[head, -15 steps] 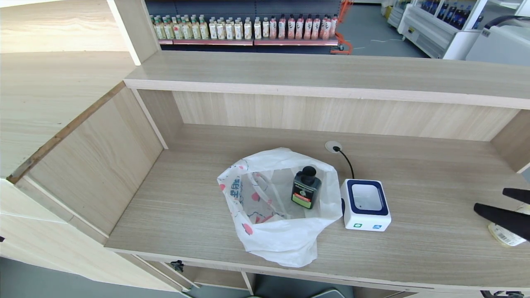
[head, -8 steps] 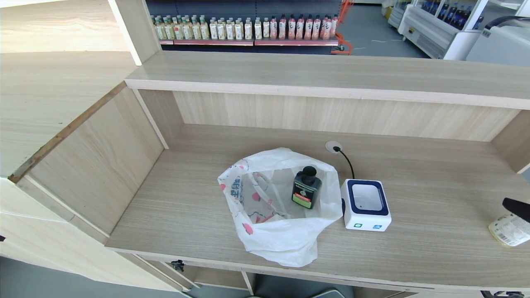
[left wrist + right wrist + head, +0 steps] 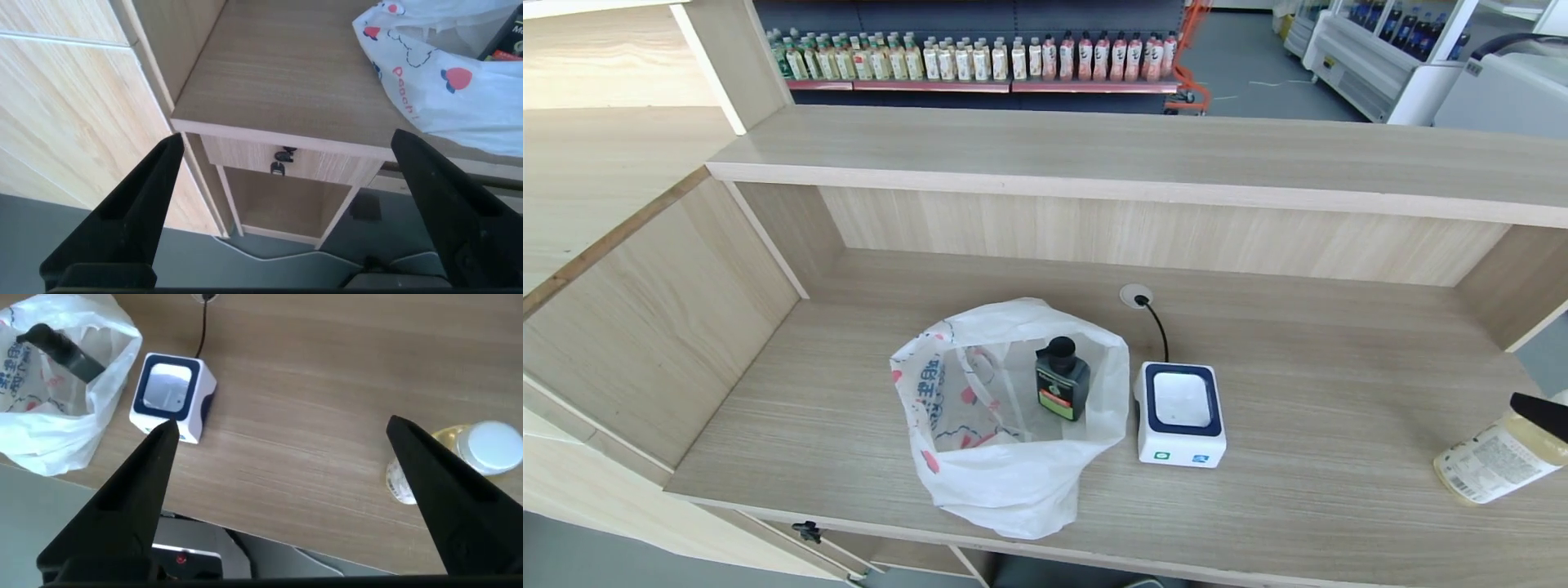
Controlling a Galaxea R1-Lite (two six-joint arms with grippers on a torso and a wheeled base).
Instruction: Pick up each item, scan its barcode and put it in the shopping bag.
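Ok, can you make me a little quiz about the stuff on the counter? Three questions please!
1. True or false: the dark bottle is inside the shopping bag.
2. What sits just beside the bag, on the robot's right side of it? A) the white scanner B) a banana C) a cup
3. How many bottles are on the counter outside the bag?

Key: 1. True. 2. A. 3. One, the pale bottle near the counter's right end.
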